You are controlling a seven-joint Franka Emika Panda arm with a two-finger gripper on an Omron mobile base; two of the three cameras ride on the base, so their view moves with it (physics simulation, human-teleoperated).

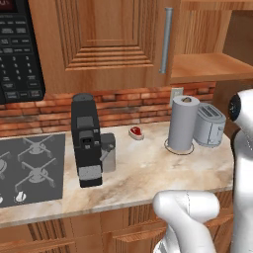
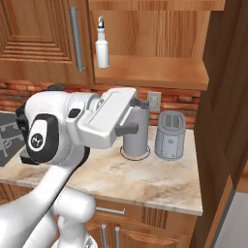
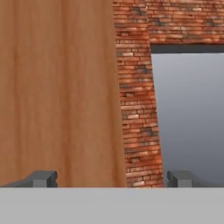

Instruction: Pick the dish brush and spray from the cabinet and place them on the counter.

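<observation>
Marbled counter [image 1: 148,173], unlabelled spray [image 2: 101,45]

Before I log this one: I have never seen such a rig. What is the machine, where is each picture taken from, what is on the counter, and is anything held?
The machine is a white robot arm on a drivable base in a rendered kitchen. Two cameras ride on the base, behind the arm to its left and right; the third sits on the hand and looks along the gripper, whose two dark fingertips stand wide apart at the bottom, holding nothing. On the counter stand a black coffee machine, a grey paper towel roll, a toaster and a small red thing that I cannot identify. The spray stands upright on the wooden shelf of the cabinet, not yet picked. I cannot make out the dish brush.
</observation>
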